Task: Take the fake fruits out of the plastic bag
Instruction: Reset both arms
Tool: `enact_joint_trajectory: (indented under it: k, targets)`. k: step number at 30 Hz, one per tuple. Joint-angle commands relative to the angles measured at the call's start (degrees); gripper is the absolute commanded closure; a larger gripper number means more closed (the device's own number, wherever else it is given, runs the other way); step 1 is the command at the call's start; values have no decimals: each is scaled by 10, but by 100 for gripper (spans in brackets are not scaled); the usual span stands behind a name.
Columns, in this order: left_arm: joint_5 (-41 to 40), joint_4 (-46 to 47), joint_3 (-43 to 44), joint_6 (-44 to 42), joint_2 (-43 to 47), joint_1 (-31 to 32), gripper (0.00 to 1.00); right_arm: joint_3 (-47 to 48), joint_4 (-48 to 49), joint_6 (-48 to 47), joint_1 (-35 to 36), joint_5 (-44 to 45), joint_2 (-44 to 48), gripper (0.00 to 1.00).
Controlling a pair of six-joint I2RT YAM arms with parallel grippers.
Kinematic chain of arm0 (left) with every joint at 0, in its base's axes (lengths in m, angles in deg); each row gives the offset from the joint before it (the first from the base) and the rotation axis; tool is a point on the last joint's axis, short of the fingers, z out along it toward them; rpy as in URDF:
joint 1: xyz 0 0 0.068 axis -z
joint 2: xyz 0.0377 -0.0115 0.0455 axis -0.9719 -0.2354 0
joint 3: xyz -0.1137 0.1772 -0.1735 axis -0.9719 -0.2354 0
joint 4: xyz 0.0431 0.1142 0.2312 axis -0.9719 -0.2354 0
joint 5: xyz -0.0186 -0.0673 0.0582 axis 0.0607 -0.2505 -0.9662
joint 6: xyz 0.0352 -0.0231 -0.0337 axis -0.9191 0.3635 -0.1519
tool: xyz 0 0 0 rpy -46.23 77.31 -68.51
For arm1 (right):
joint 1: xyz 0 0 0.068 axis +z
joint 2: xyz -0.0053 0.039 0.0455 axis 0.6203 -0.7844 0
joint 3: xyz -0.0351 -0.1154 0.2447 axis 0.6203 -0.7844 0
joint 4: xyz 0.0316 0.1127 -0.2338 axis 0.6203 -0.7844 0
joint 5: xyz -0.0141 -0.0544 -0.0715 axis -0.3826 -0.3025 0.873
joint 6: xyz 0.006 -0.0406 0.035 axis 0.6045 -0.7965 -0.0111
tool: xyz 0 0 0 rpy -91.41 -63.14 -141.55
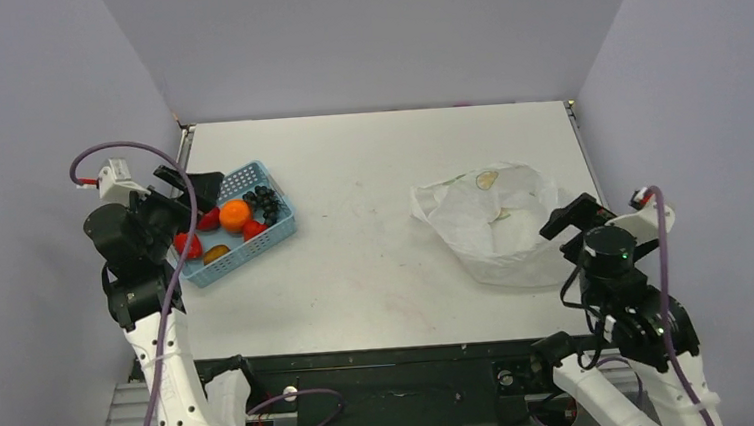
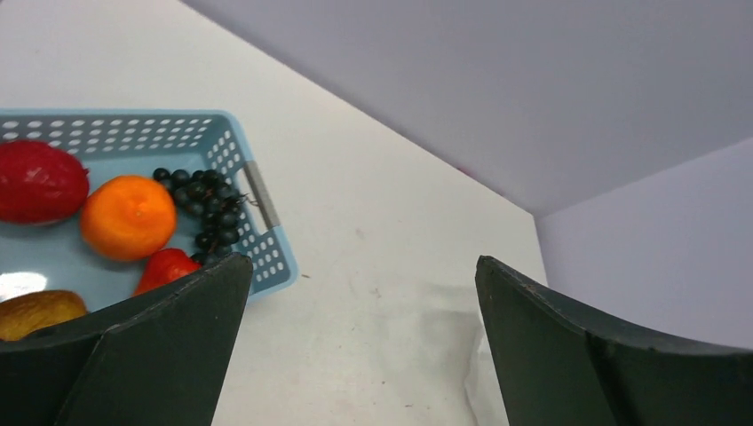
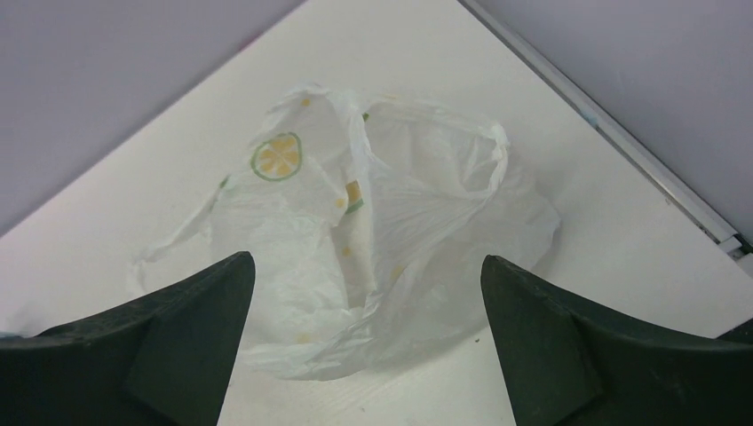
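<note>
While left gripper (image 2: 362,266) and right gripper (image 3: 368,259) gape wide, crinkled translucent white bag (image 1: 499,229) slumps mid-right, glossy plastic fruits (image 1: 235,215) in perforated blue basket (image 1: 233,266), left.

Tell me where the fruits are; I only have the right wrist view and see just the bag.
Observer: All I can see are in the blue basket on the table's left side: orange, grapes, red pieces and a brownish one.
Operator: And the left end effector?
Observer: The left end effector is open and empty, by the basket's far-left corner.
Operator: Is the basket near the bag?
Observer: No. The bag lies on the right, with bare table between them.
</note>
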Motion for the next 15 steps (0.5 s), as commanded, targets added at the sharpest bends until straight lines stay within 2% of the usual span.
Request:
enact_joint_trajectory:
  k: [1,4,9,15]
  targets:
    - [76,37,61,31,37,0,3,73,-38,-83,-4,-30,41,6]
    - [101,32,93,45,54,0,3,106,-39,-114,-4,-51,50,6]
    - [100,5,155,46,82,0,3,158,-46,-137,-4,-58,56,6]
    - [102,19,174,68,89,0,3,182,-33,-154,-4,-59,58,6]
